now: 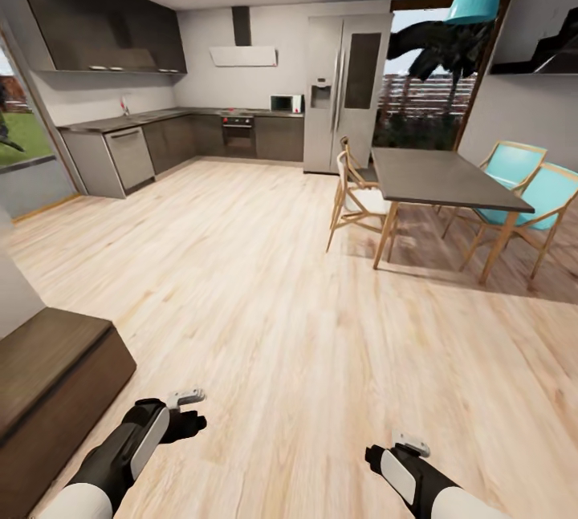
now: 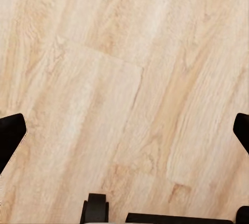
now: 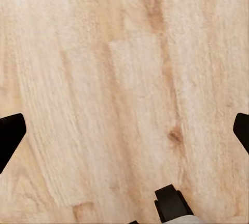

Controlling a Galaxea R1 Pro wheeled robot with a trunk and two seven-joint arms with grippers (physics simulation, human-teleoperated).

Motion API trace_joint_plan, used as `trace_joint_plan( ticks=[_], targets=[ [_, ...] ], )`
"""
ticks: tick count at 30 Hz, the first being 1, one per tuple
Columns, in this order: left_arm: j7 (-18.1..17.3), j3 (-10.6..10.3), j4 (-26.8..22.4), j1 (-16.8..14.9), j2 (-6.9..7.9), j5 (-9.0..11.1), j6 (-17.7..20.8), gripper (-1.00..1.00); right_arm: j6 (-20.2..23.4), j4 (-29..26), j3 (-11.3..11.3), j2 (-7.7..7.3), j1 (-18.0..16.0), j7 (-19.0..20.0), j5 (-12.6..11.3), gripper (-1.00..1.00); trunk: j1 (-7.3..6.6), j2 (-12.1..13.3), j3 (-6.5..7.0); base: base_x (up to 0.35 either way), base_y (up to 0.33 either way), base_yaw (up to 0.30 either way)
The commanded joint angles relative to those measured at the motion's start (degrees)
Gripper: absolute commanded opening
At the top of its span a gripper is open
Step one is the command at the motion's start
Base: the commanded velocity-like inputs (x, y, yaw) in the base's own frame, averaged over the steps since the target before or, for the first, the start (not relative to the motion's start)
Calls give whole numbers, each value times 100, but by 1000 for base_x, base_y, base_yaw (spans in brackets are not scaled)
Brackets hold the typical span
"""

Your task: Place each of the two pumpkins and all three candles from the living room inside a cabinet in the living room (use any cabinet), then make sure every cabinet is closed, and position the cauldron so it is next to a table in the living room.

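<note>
We see the long, low dark-brown wooden cabinet (image 1: 48,375) at the left edge of the pale plank floor (image 1: 273,326), its front plain and shut. Our left hand (image 2: 124,130) and right hand (image 3: 124,130) hang over bare floor, fingers spread wide, grasping nothing.

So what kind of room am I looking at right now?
An open-plan kitchen and dining area, it seems: a steel fridge, a built-in oven under a hood, and a dining table with chairs on pale wood flooring.
</note>
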Motion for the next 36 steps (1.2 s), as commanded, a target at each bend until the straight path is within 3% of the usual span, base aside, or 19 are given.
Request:
trace_joint_plan(
  ticks=[1, 9, 19, 36],
  targets=[
    [2, 0, 0, 0, 2, 0, -1, 100, 0, 0, 4, 0, 0, -4, 3, 100, 0, 0, -3, 311, 0, 280],
    [0, 0, 0, 0, -4, -6, -10, 100, 0, 0, 9, 1, 0, -17, 15, 100, 0, 0, -26, 282, -14, 280],
    [-5, 0, 0, 0, 8, -9, -10, 100, 0, 0, 16, 2, 0, -18, 15, 100, 0, 0, -55, 52, -19, 280],
    [-5, 4, 0, 0, 12, -7, -10, 100, 5, 0, 32, 9, 0, -26, 24, 100, 0, 0, -106, 255, -217, 280]
  ],
)
